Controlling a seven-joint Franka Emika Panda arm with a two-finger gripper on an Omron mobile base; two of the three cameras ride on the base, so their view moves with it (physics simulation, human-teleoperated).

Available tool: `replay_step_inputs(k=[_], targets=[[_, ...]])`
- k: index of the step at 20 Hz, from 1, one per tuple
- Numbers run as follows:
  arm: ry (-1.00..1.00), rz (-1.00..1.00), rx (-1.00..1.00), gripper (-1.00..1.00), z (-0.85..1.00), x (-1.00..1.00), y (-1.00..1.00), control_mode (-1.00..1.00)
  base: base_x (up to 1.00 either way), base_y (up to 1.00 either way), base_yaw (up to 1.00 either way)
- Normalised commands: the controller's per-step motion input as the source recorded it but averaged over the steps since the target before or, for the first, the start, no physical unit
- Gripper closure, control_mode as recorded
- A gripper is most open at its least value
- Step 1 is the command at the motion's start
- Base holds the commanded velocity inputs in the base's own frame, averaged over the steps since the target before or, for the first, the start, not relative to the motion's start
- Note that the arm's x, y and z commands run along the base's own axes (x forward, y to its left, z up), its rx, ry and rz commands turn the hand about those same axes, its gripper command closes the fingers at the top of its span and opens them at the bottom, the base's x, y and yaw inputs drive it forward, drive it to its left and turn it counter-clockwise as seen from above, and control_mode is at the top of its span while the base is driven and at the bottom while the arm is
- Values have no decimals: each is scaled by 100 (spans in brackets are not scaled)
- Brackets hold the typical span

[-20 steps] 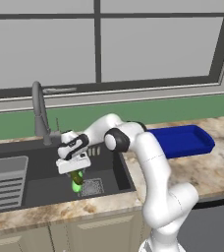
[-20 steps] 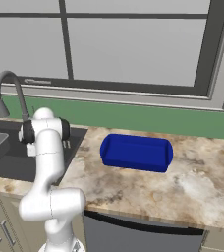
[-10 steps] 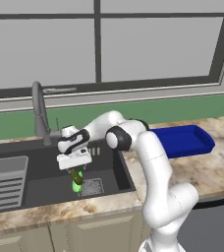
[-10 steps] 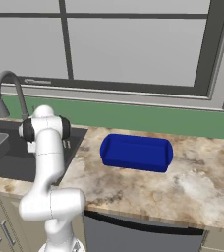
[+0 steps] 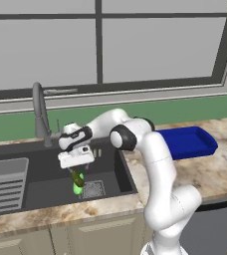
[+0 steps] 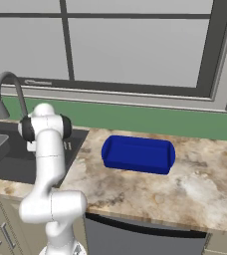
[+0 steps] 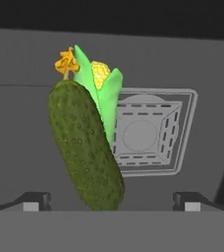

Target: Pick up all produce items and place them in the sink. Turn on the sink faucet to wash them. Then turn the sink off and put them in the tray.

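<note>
We hold our gripper (image 7: 112,201) wide open over the cucumber (image 7: 84,147) and corn (image 7: 100,93) in the sink (image 5: 51,191), mid-frame.

Dark bumpy cucumber (image 7: 84,145) lying across a green-husked corn cob (image 7: 100,86), both on dark sink (image 5: 41,191) floor beside the drain grate (image 7: 148,133), gooseneck faucet (image 5: 40,112) at sink's back edge, empty blue tray (image 6: 138,153) on counter (image 6: 185,184)
</note>
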Motion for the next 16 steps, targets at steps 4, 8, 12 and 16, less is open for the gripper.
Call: replay_step_inputs(k=[4, 8, 12, 16], targets=[[1, -1, 0, -100, 24, -24, -7, -100, 0, 0, 0], [0, 0, 0, -100, 22, -40, -4, -100, 0, 0, 0], [0, 0, 0, -100, 30, -42, -3, -100, 0, 0, 0], [0, 0, 0, -100, 33, -43, -8, -100, 0, 0, 0]])
